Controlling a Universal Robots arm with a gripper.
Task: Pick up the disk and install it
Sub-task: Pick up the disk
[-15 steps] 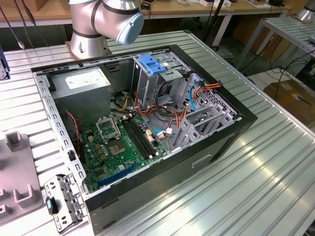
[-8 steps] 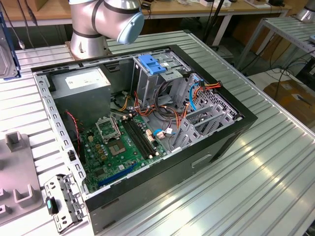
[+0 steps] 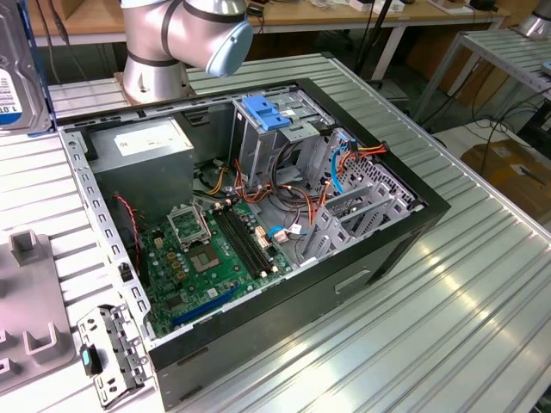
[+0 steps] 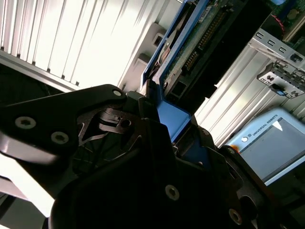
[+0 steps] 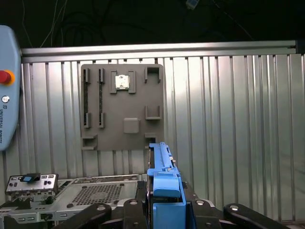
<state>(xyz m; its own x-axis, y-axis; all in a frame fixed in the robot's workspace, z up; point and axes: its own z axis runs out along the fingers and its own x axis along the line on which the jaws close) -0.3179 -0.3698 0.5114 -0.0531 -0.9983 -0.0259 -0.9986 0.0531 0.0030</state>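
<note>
Blue-railed disk [image 5: 164, 183] is gripped in the jaws, clear of the table [image 5: 238, 119]: pickup looks done, installation into the open computer case [image 3: 379, 258] remains.

One disk [image 5: 162, 171], one open computer case [image 3: 379, 249], one green motherboard [image 3: 215, 249], one grey fixture plate [image 5: 121, 107], one robot arm [image 3: 185, 34], one teach pendant [image 5: 7, 86], one loose metal bracket [image 3: 108, 353]

Silver arm [image 3: 159, 43], blue joint cap [image 3: 229, 47], black pincer [image 4: 167, 118]
</note>
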